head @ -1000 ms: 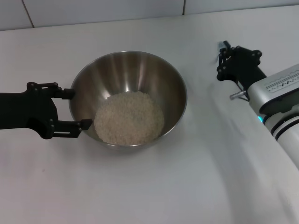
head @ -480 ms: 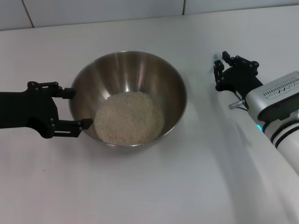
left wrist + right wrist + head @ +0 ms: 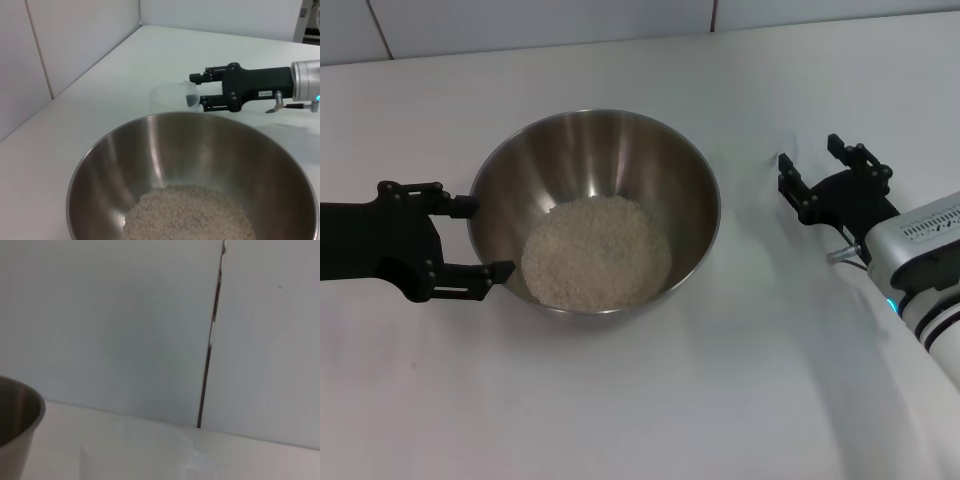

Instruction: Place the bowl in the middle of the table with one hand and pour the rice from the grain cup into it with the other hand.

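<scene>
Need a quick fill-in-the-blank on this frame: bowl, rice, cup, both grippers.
1. All the rice lies inside the ___.
2. The grain cup, at the right gripper's fingertips, shows no rice in it: it looks ___.
3. In the head view, the left gripper sits at the ___ side of the bowl.
4. Both grippers' fingers are ___.

Missing words: bowl; empty; left; open
</scene>
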Motion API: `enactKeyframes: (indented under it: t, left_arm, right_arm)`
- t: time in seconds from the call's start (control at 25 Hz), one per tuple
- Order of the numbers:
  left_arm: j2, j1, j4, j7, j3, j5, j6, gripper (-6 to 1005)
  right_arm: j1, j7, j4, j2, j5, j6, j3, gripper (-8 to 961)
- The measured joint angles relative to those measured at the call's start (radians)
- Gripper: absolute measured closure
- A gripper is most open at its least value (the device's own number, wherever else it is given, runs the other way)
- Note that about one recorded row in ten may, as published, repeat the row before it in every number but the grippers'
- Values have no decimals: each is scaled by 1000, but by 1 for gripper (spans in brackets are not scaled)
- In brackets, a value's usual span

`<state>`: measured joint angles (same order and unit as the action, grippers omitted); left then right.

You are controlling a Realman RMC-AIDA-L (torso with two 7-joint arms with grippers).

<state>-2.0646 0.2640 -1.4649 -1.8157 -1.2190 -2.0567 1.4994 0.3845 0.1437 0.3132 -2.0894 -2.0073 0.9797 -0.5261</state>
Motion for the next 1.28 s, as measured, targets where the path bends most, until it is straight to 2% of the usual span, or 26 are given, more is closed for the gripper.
enactKeyframes:
  t: [0.12, 0.32, 0.44, 0.56, 0.68, 0.76, 0.84, 1.0, 1.12, 1.28]
  left_arm:
    - [0, 0, 0, 0, 0, 0, 0, 165]
    - [0, 0, 0, -1, 2, -1, 2, 165]
    - [0, -3, -3, -1, 5, -1, 3, 165]
    - [0, -7, -5, -1, 6, 0, 4, 165]
    - [0, -8, -6, -1, 7, 0, 4, 165]
    - [-1, -7, -6, -1, 6, 0, 4, 165]
    - [-2, -6, -6, -1, 5, 0, 4, 165]
    - [-1, -4, -5, -1, 7, 0, 4, 165]
    - [-1, -7, -7, 0, 8, 0, 0, 165]
    - [0, -4, -5, 0, 9, 0, -2, 165]
  right_arm:
    - [-18, -6, 4, 1, -3, 4, 1, 411]
    - [-72, -99, 15, 10, -5, 74, 45, 279]
    - [-134, -206, -8, 12, -6, 233, 90, 206]
    - [-194, -331, -51, 14, -5, 399, 94, 136]
    - [-210, -472, -141, 14, -2, 567, 94, 135]
    - [-192, -533, -208, 17, -14, 666, 111, 134]
    - [-146, -626, -296, 32, -42, 746, 140, 133]
    - [0, -976, -576, 51, -82, 787, 263, 132]
    - [97, -1132, -817, 38, -82, 805, 442, 131]
    - [168, -1286, -1084, 9, -74, 814, 675, 129]
